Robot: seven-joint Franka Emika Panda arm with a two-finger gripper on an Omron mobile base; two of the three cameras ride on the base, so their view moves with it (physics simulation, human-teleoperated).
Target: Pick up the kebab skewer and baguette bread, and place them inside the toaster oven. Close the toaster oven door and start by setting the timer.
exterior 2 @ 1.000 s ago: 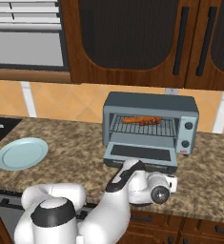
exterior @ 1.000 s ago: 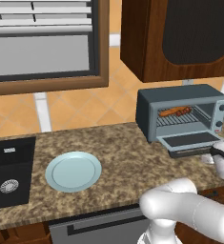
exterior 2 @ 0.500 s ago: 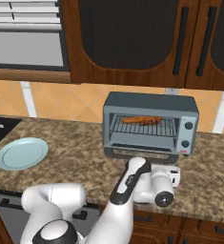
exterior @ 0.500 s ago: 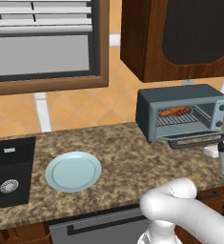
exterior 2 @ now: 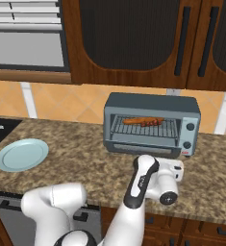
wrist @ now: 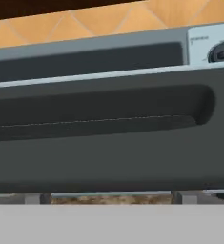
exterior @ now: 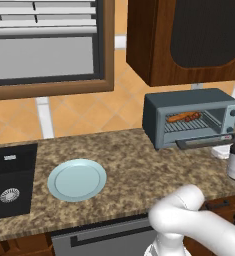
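Note:
The grey-blue toaster oven (exterior 2: 152, 108) stands on the counter's right part. On its wire rack lie the orange-brown baguette bread (exterior 2: 134, 120) and, just right of it, the darker kebab skewer (exterior 2: 153, 121). The toaster oven door (exterior: 207, 142) is tilted partway up, and the rack shows above it. My gripper (exterior 2: 173, 166) sits low in front of the door and points at it. In the hand view the door's dark outer face with its handle recess (wrist: 108, 119) is very close. My gripper (wrist: 109, 197) is open there, its fingertips (wrist: 182, 196) wide apart under the door's edge, holding nothing.
A light blue plate (exterior: 77, 179) lies bare on the granite counter (exterior: 129, 165), with a black sink (exterior: 10, 181) at far left. Dark wood cabinets (exterior 2: 133, 43) hang above the oven. Oven knobs (exterior 2: 190, 127) are on its right side.
The door has swung up from lying flat to partway raised. My hand has risen slightly and moved in toward the oven, jaws staying wide.

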